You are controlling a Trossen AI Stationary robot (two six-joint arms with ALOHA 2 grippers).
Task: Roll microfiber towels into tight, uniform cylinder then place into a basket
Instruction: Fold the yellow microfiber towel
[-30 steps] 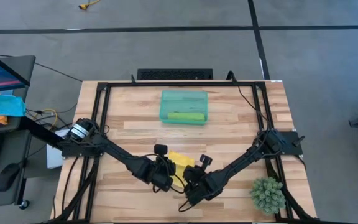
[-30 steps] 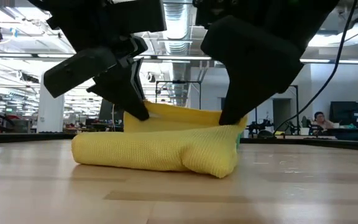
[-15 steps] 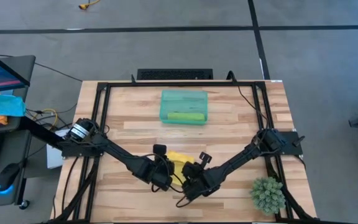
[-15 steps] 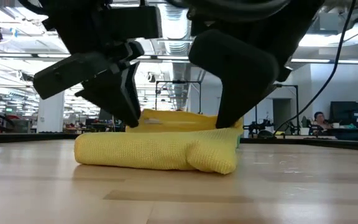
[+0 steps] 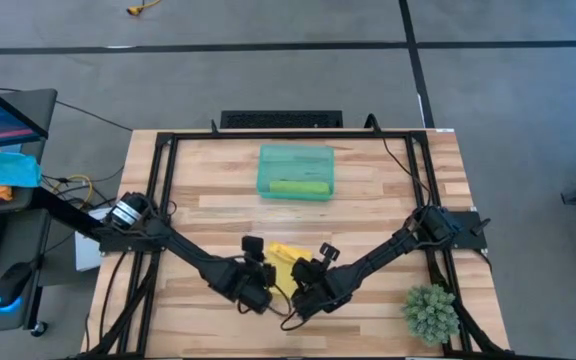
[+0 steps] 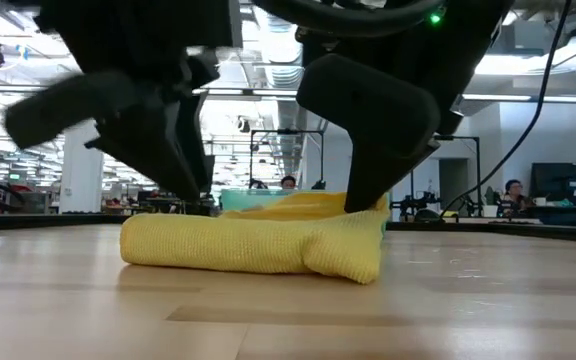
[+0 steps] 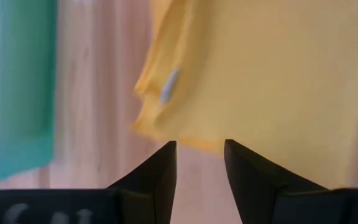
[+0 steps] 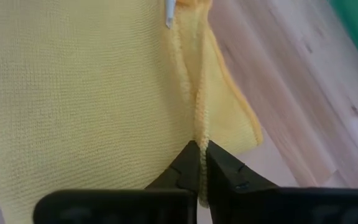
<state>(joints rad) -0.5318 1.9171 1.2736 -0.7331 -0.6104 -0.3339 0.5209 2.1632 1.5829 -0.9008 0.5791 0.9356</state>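
Green towel in basket; left fingers apart, right fingers pinching yellow towel.

Even, bright ceiling light fills the scene, and shadows on the tabletop are soft. In the low view, strip lamps glare behind dark, backlit arms; the left hand is motion-blurred. The left wrist view is soft throughout, its towel unfocused.

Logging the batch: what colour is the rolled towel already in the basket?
Lime green towel, lying in the teal basket; clearest in the high view.
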